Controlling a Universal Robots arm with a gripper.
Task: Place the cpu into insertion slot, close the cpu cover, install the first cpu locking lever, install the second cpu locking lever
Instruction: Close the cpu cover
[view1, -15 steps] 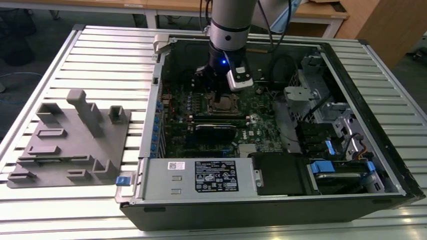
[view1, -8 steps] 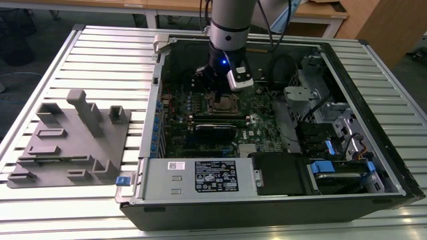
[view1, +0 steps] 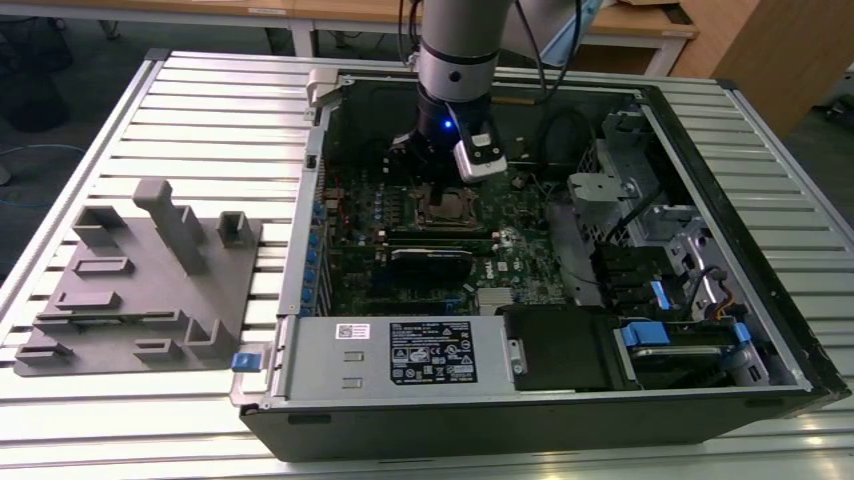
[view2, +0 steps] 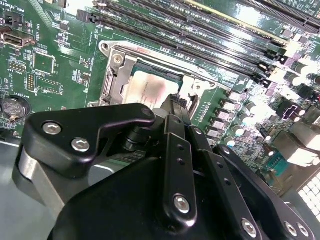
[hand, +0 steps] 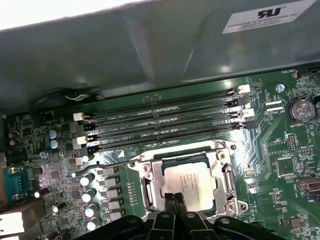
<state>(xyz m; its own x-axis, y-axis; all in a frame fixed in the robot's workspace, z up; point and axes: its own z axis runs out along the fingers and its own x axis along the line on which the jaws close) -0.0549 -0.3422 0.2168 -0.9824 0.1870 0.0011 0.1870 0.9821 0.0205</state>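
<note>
The arm (view1: 461, 40) reaches down into the open case (view1: 534, 425), which lies flat on the slatted table (view1: 200, 110). The gripper (view1: 441, 192) hangs right over the slot (view1: 447, 208), in the far half of the green board (view1: 360, 275). On the exterior view's left, well apart from the case, a grey fixture (view1: 134, 280) sits on the table.

Both wrist views look in close at the slot, and the cpu (hand: 190, 181) is in. It sits square and level in the slot with its pale top up. The cover (hand: 154, 182) lies flat over it, and the chip shows through the cover's window. A thin wire lever (hand: 107, 164) runs out from the slot's corner, between the slot and the memory slots (hand: 165, 122). I cannot tell whether it is hooked down.

The black fingers (hand: 167, 205) are pressed together, tip to tip, and I can make out nothing between them. In the second wrist view the tips come down at the rim of the cover, just at the cpu's edge (so close that touching or apart is too fine to call). The memory slots lie in a row just beside the slot, on its side towards the case wall.
</note>
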